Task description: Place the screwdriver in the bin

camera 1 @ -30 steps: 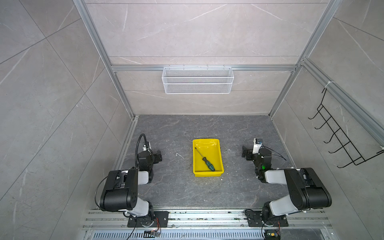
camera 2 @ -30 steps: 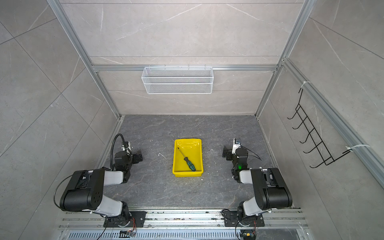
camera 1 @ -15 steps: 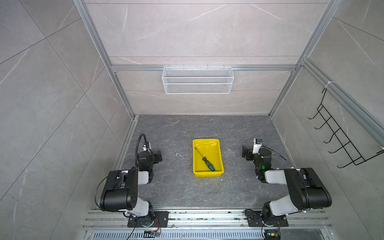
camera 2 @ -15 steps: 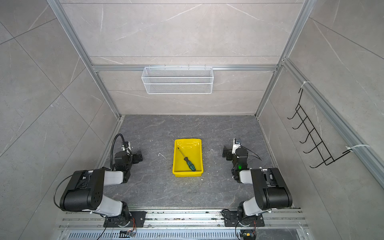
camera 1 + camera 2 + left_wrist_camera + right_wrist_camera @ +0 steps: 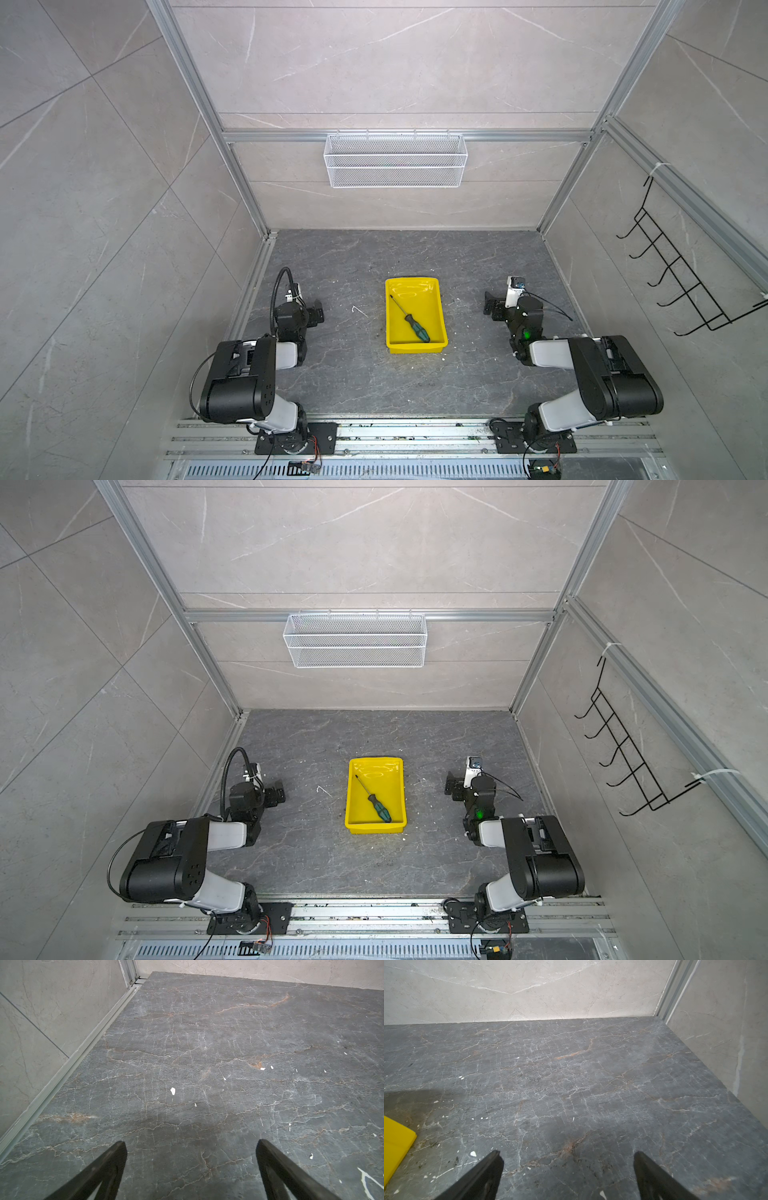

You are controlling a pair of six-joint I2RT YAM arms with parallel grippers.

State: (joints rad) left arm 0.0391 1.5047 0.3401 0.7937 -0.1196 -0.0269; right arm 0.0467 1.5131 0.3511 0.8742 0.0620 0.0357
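Both jaws gape empty; screwdriver (image 5: 410, 320) lies in bin (image 5: 415, 348); we judge task done, nothing left but parking.

Logged white mesh basket (image 5: 395, 160) hung on back wall (image 5: 395, 62), black hook rack (image 5: 683, 261) on right wall (image 5: 706, 124), white flecks (image 5: 172, 1091) scattered over grey stone tabletop (image 5: 353, 382).

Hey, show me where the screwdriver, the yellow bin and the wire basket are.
screwdriver (image 5: 418, 329): in a top view, on its green handle.
bin (image 5: 417, 348): in a top view, on its near outer wall.
basket (image 5: 395, 160): in a top view, on its front mesh.
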